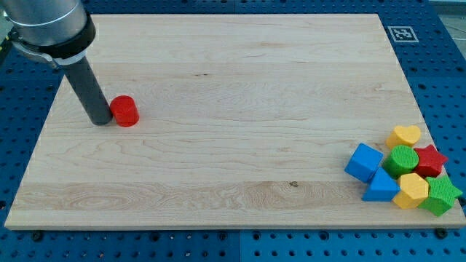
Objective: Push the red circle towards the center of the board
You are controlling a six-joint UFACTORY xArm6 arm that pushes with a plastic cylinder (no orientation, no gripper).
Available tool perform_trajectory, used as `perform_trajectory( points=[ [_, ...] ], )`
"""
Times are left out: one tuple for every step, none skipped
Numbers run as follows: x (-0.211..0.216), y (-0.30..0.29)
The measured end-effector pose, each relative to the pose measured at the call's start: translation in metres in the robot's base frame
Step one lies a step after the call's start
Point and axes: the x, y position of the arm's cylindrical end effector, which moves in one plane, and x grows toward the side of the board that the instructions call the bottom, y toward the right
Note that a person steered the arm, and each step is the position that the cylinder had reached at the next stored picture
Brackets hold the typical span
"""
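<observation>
The red circle (125,111) is a short red cylinder standing on the wooden board (218,109) at the view's left, a little above mid-height. My tip (101,121) is the lower end of a dark rod coming down from the view's top left. It rests on the board right at the red circle's left side, touching or nearly touching it.
A cluster of blocks sits at the view's bottom right: a blue cube (363,161), a blue triangle (381,186), a green circle (402,159), a yellow heart (404,136), a red star (430,159), a yellow hexagon (413,191) and a green star (441,196).
</observation>
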Motion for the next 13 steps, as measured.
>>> perform_trajectory(
  points=[
    [0.0, 0.009],
    [-0.001, 0.014],
    [-0.018, 0.014],
    [-0.025, 0.014],
    [-0.012, 0.014],
    [-0.012, 0.021],
    [-0.012, 0.038],
    [-0.011, 0.058],
    [-0.004, 0.061],
    [0.013, 0.061],
    [0.019, 0.065],
    [0.008, 0.072],
    [-0.015, 0.072]
  ],
)
